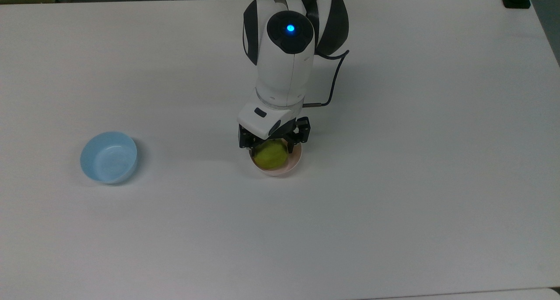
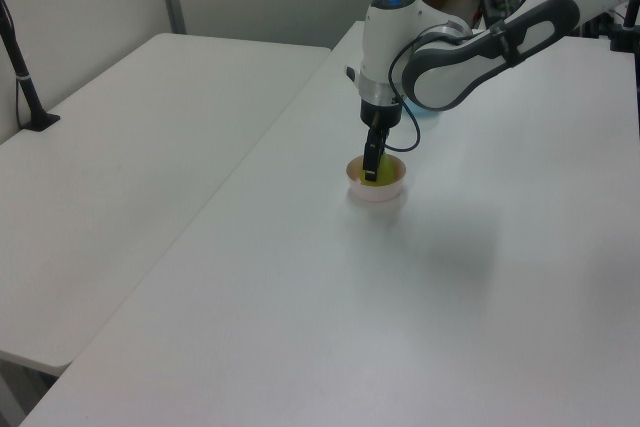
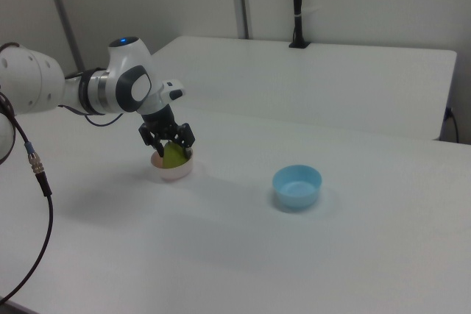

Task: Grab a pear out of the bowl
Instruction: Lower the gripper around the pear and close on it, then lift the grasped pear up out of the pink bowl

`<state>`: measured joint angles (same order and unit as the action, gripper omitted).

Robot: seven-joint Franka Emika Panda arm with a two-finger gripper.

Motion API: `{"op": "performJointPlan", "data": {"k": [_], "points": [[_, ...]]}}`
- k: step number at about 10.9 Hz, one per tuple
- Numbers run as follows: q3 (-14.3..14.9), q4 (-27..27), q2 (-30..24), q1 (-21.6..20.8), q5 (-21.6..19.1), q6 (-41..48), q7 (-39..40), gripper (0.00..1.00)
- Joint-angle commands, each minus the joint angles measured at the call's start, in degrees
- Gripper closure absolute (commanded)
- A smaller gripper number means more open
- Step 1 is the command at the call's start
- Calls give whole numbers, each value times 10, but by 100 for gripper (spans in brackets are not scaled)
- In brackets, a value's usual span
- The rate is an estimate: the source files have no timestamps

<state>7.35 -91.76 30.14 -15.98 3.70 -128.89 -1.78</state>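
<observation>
Table was broad, matte white and smooth, much the largest thing noted, with a second like table beyond a seam in the left view. Arm, glossy white shells over dark joints with a blue lamp on its cap, reached down at mid-table, a thin black cable looping from its wrist. Blue bowl, round thin plastic with a shiny inside, stood well apart toward the top view's left. Bowl, pale pink, round and smooth-walled, sat under the wrist. Gripper, black and angular, had its fingers parted and lowered on either side of the pear, one finger showing clear of the fruit in the right view; whether the pads touched the skin could not be told. Pear was dull yellow-green, rounded, lying inside the pink bowl, not lifted. Judged: reach and descent done; closing on the fruit and raising it out remained.
</observation>
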Motion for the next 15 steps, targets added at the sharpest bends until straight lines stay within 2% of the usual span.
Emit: {"op": "performJointPlan", "data": {"k": [1, 2, 4, 5, 7, 10, 14, 15], "points": [[6, -2, 10, -9, 11, -9, -9, 17], [6, -2, 10, -12, 11, -9, -9, 21], [6, -2, 8, -14, 11, -7, -9, 46], [6, -1, 4, -14, 10, -2, -9, 52], [6, -1, -10, -14, 10, 1, -9, 54], [6, 4, -49, -13, 9, 73, -10, 54], [5, 5, -81, -14, 2, 89, -12, 53], [5, 6, -99, -14, 1, 117, -12, 53]]}}
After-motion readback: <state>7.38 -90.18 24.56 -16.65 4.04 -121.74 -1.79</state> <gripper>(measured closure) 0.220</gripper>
